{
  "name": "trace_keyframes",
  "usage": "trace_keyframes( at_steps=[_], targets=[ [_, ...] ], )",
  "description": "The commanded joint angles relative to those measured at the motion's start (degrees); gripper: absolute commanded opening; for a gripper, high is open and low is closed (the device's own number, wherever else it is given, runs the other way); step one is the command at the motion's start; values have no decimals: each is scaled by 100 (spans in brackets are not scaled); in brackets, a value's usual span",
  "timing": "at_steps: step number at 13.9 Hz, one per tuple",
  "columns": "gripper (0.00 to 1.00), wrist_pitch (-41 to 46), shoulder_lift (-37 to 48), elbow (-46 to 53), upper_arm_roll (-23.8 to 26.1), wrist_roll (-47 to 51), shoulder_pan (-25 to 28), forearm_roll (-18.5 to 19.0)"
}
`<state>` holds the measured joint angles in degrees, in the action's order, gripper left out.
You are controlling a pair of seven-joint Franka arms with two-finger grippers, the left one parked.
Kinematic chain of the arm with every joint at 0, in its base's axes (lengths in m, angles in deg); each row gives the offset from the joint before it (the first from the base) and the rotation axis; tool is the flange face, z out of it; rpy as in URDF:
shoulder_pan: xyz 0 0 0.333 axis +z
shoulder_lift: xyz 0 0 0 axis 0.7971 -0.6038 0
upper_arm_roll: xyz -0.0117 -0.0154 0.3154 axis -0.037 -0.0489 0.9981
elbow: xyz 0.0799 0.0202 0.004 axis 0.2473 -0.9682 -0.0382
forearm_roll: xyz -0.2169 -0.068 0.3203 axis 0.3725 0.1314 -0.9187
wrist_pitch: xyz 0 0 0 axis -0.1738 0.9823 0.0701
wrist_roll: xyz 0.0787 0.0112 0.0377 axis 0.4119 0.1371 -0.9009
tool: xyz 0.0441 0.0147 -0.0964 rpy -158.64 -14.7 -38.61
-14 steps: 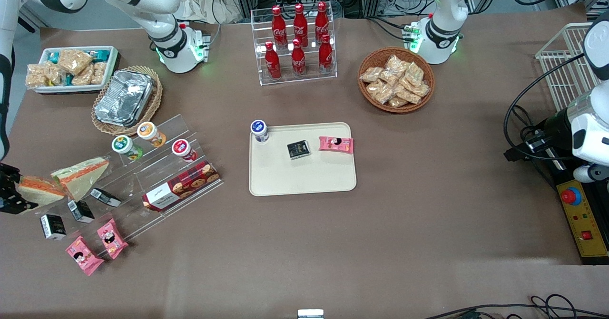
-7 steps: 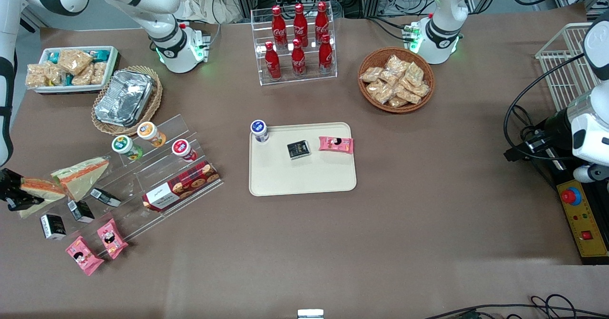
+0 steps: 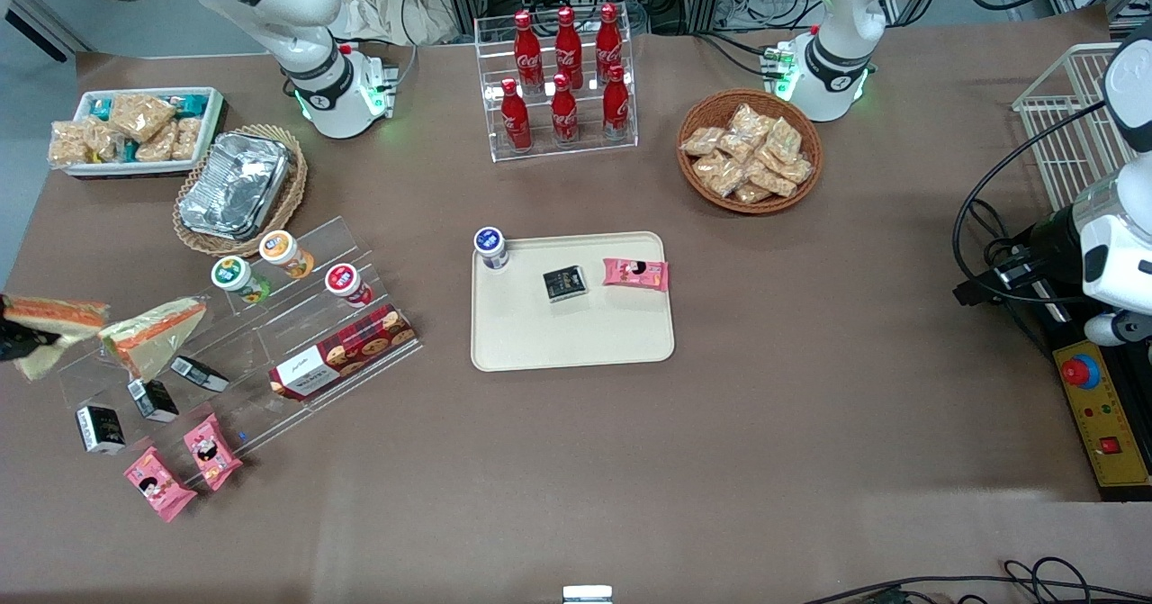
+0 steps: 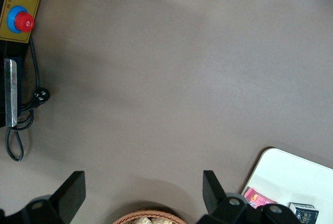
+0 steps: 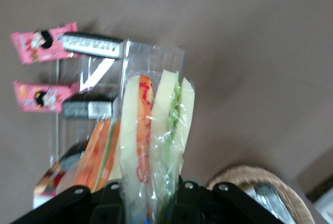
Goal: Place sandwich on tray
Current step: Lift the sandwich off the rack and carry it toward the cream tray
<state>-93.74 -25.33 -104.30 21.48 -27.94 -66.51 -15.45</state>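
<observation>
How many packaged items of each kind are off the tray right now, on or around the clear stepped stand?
Wedge sandwiches: 2, one shut in the gripper at the working arm's table end, one on the stand
Yogurt cups: 3
Black snack packets: 3
Pink snack packets: 2
Cookie boxes: 1
Total: 11

Sandwich (image 3: pixel 49 316) in hand (image 3: pixel 13 341), above table (image 3: pixel 810 361)
</observation>
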Motion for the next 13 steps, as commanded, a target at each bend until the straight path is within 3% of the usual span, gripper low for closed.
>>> trace_keyframes(
  at_steps=[1,6,13],
  targets=[
    [0,1059,316,293,-75,-22,29,-81],
    [0,1687,941,293,-22,1381,933,-99],
    [0,1328,986,284,-4,4597,3068,-152]
  ],
)
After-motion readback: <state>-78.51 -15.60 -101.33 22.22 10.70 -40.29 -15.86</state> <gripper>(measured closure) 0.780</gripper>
